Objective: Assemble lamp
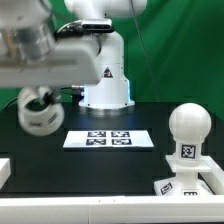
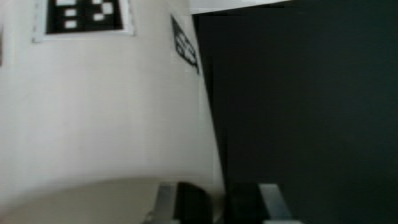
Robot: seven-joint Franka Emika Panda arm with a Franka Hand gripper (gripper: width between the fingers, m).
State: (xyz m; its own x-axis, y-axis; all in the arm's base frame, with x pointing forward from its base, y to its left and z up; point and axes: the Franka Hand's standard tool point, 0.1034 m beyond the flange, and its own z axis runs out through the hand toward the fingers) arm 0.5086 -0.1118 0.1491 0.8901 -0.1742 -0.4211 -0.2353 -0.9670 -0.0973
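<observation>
My gripper (image 1: 40,98) is shut on the wall of the white tapered shade (image 1: 39,115) and holds it over the black table at the exterior view's left. In the wrist view the shade (image 2: 107,110) fills the frame beside the dark table, with tags on its side. One finger (image 2: 185,203) lies against the shade, and the gripper (image 2: 230,204) straddles its edge. The rounded bulb (image 1: 188,125) stands upright on the flat square base (image 1: 186,184) at the exterior view's lower right, well away from the gripper.
The marker board (image 1: 108,139) lies flat in the middle of the table. The robot's glossy white body (image 1: 106,80) stands behind it before a green backdrop. A white block (image 1: 4,170) shows at the lower left edge.
</observation>
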